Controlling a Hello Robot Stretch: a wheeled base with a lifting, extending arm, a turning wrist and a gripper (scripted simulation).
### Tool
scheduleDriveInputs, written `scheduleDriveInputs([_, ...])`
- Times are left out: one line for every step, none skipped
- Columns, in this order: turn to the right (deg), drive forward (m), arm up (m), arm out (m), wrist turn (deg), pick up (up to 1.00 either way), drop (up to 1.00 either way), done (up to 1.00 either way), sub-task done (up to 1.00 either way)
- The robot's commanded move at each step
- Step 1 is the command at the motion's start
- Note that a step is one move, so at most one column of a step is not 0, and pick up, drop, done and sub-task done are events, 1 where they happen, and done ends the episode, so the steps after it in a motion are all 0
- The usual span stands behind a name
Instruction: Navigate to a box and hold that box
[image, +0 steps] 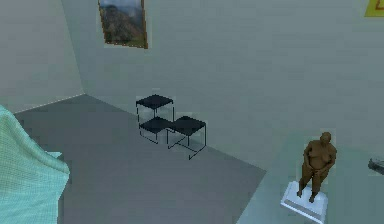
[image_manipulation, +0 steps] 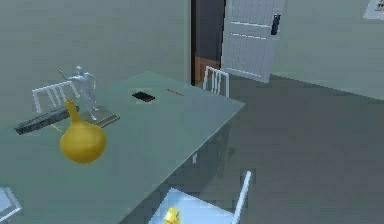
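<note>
No shape in these frames reads clearly as a box. In the arm side view a grey-green table (image_manipulation: 180, 125) carries a yellow round vase (image_manipulation: 82, 140), a small silver statue (image_manipulation: 84, 88) on a flat base, a thin dark flat object (image_manipulation: 144, 97) and a small red item (image_manipulation: 173, 92).
In the forward view, low black nested side tables (image: 170, 124) stand by the far wall under a framed picture (image: 124, 22). A brown statue (image: 317, 167) on a white base stands at the right. A pale teal fabric shape (image: 25, 170) is at the left. White chairs (image_manipulation: 216, 80) and a white door (image_manipulation: 250, 38) show beside the table.
</note>
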Motion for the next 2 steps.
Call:
scheduleDriveInputs([0.0, 0.00, 0.10, 0.00, 0.0, 0.00, 0.00, 0.00, 0.00])
scheduleDriveInputs([0.0, 0.00, 0.00, 0.00, 0.0, 0.00, 0.00, 1.00, 0.00])
